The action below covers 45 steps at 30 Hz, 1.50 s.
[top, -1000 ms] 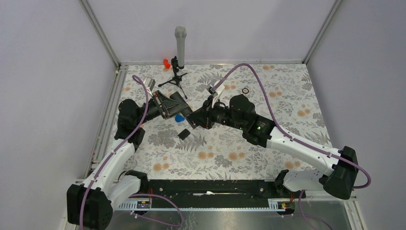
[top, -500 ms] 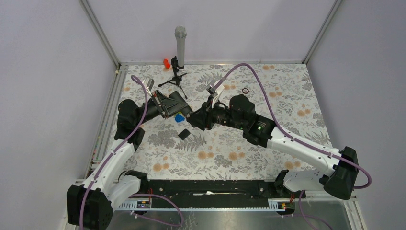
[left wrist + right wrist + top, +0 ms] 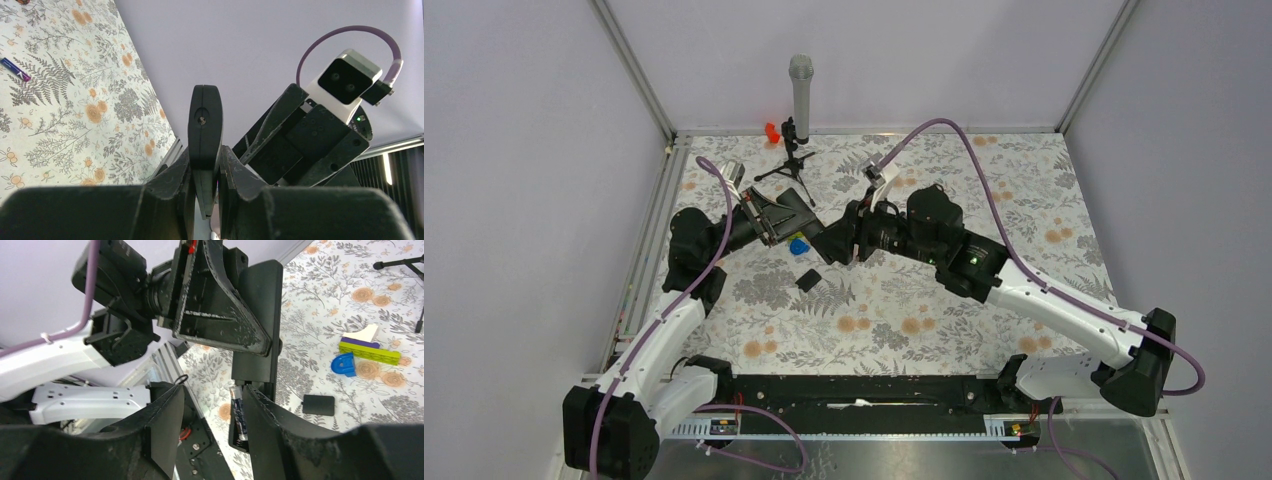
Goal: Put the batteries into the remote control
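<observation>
My left gripper [image 3: 796,222] is shut on the remote control [image 3: 826,243], a slim black bar held above the table. In the left wrist view the remote [image 3: 204,125] stands edge-on between the fingers [image 3: 177,172]. In the right wrist view the remote [image 3: 257,315] hangs from the left gripper [image 3: 215,305], with its battery bay open at the lower end. One battery [image 3: 238,412] sits in the bay. My right gripper [image 3: 212,415] is open, and its right finger [image 3: 280,435] is close beside the bay. In the top view the right gripper [image 3: 848,236] is at the remote's free end.
The small flat black cover [image 3: 806,281] lies on the floral mat below the remote. Blue [image 3: 344,364] and green [image 3: 369,352] toy bricks lie nearby. A microphone on a stand [image 3: 800,95] is at the back. A small dark stick [image 3: 15,69] lies on the mat.
My right gripper has shifted a little upward, and its wrist has turned. The left arm has not moved.
</observation>
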### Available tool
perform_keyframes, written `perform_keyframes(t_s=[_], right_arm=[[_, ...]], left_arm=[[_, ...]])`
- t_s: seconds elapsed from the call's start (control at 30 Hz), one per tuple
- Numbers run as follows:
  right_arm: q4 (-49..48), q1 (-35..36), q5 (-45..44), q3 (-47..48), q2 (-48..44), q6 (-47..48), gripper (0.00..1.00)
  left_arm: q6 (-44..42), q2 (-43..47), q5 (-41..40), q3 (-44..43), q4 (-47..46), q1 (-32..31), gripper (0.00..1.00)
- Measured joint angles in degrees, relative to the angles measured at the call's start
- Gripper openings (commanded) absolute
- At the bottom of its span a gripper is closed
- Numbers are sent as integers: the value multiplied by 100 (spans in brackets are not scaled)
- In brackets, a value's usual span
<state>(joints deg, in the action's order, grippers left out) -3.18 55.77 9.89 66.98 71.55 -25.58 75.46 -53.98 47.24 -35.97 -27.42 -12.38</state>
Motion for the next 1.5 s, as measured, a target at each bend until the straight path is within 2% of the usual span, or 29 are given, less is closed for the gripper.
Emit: perform_keyframes(t_s=[0.07, 0.1, 0.2, 0.27, 0.5, 0.73, 0.9, 1.13, 1.3, 1.5], right_arm=[[28, 0, -26, 83, 0, -144, 60], [44, 0, -48, 111, 0, -227, 71], [260, 0, -330, 197, 0, -560, 93], [590, 0, -686, 302, -2, -765, 99], [946, 0, -1480, 197, -127, -1355, 99], [-136, 0, -1226, -852, -227, -2769, 100], [-756, 0, -1023, -1027, -160, -3386, 100], [-1309, 0, -870, -1027, -85, -3733, 99], [-1394, 0, -866, -1027, 57, -3803, 89], [-1392, 0, -844, -1027, 166, -3818, 84]], left_arm=[[-24, 0, -9, 0, -42, 0, 0], [-44, 0, -17, 0, -61, 0, 0], [-101, 0, -68, 0, -90, 0, 0], [-160, 2, -118, 0, -101, 0, 0], [-310, 85, -323, 0, -181, 0, 0], [-310, 107, -437, 0, -411, 0, 0], [-297, 111, -446, 0, -564, 0, 0], [-280, 111, -446, 0, -671, 0, 0], [-249, 111, -446, 0, -697, 0, 0], [-234, 111, -446, 0, -699, 0, 0]])
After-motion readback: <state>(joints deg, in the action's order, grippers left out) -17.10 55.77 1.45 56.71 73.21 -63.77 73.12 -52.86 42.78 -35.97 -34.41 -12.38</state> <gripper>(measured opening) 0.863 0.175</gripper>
